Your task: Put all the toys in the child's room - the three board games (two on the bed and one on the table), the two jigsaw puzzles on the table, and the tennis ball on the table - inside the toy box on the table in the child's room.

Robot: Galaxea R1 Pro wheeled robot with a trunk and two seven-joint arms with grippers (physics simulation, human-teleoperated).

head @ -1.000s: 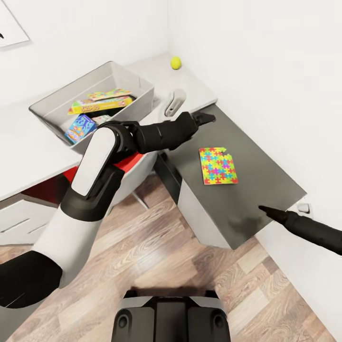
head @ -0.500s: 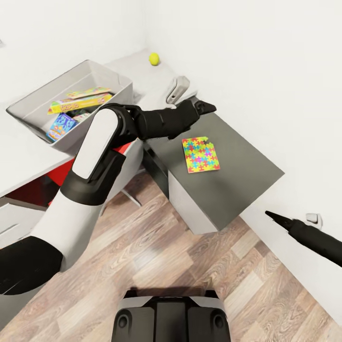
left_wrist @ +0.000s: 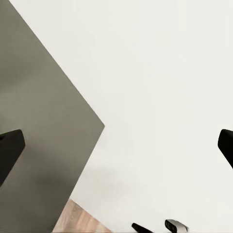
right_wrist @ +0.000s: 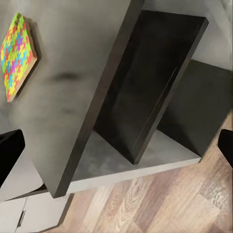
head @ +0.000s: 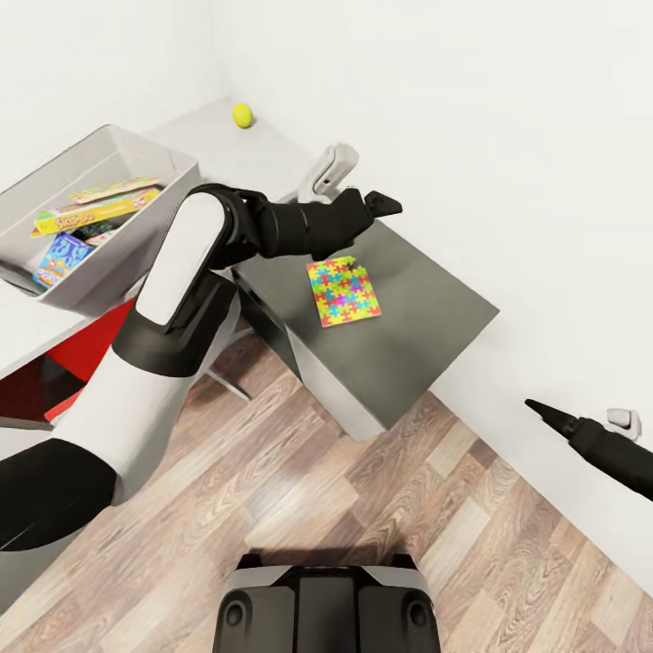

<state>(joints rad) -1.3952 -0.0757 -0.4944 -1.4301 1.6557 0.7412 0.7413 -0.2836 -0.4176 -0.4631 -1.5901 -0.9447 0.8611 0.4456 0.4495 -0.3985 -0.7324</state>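
Multicoloured and flat, 1 jigsaw puzzle point(head: 343, 291) lies on the dark grey section of the table point(head: 426, 336), just below and beside the left gripper point(head: 382, 203), which hangs over that top with jaws spread wide and empty. A thick board on the top gives fingers a side edge, so a pinch may lift it off. The right gripper point(head: 542, 411) is well apart over the floor; I cannot tell its jaw state. The tennis ball point(head: 241, 114) waits beyond the toy box point(head: 136, 245).
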